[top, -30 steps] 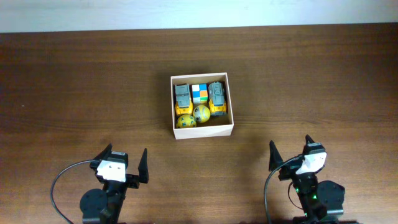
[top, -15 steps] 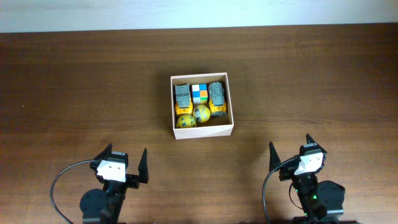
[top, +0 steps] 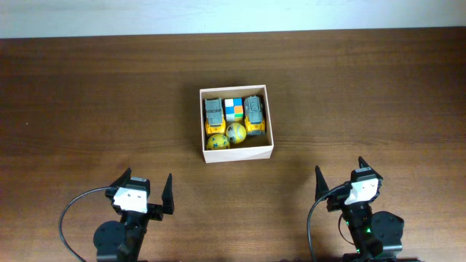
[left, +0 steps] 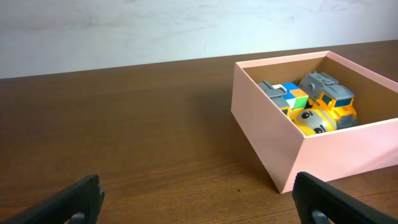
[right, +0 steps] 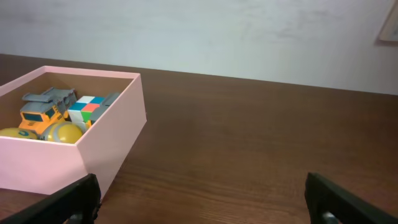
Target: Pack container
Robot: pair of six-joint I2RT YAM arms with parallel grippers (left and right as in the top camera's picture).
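The container (top: 238,153) stands on the desk (top: 87,94) a little beyond its middle, between the two arms and well apart from both. It is a single box. From overhead five toys can be counted inside:

- two grey-and-yellow toy trucks (top: 213,114), one by the left wall and one by the right
- one colour cube (top: 233,110) between the trucks at the far side
- two yellow balls (top: 217,142) with dark marks, side by side along the near wall

The overhead and right wrist views both show at least part of all five. The wrist views show the height of the container's walls, which look pinkish there.

The left wrist view has the container (left: 273,146) on its right, with the near right corner cut off by the frame. One ball, one truck, the cube and a grey piece of the second truck show above the rim. The near wall hides the rest.

The right wrist view has the container (right: 50,165) on its left, cut off at the frame edge. A truck, the cube and one ball are clear. A second yellow shape at the edge is part of the other ball.

There are two arms with two fingers each. The left end effector (top: 147,177) and the right end effector (top: 340,167) both have their fingers spread wide and hold nothing. In the wrist views, the left end effector (left: 196,186) and the right end effector (right: 202,186) show only as dark, blurred fingertips at the bottom corners. Overhead, the bottom edge cuts off both arm bases. One black cable (top: 70,211) loops beside each arm.
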